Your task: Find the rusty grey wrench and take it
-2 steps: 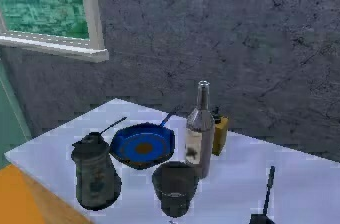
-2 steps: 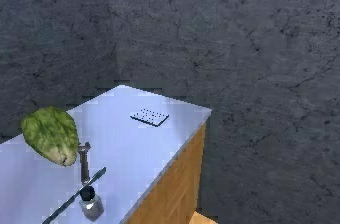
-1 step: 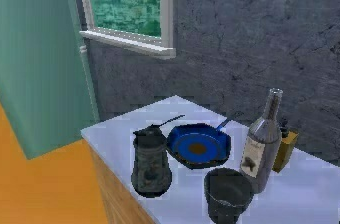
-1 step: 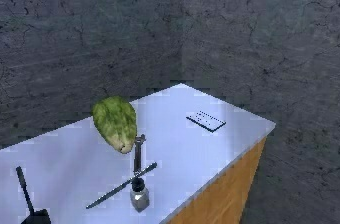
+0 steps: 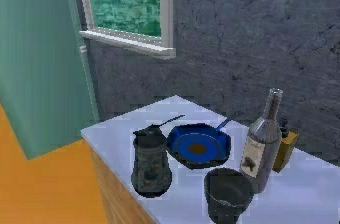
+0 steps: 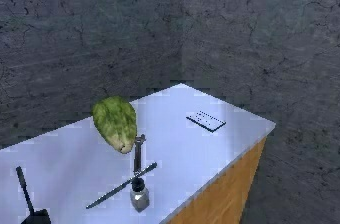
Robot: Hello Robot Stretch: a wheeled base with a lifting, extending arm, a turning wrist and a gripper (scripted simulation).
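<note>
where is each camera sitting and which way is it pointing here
forward view: on the robot, facing ahead and somewhat down at a pale countertop with a dark kettle, blue pan and bottle; window beyond.
arm side view: on the robot's body, facing out sideways over a countertop with a lettuce and a grey wrench.
shared: pale countertop and dark stone wall, probably one counter; no item clearly repeats.

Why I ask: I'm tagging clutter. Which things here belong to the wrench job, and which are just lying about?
Job: grey wrench.
Lying about: lettuce, flat card, blue pan, bottle, metal jug, dark cup.
</note>
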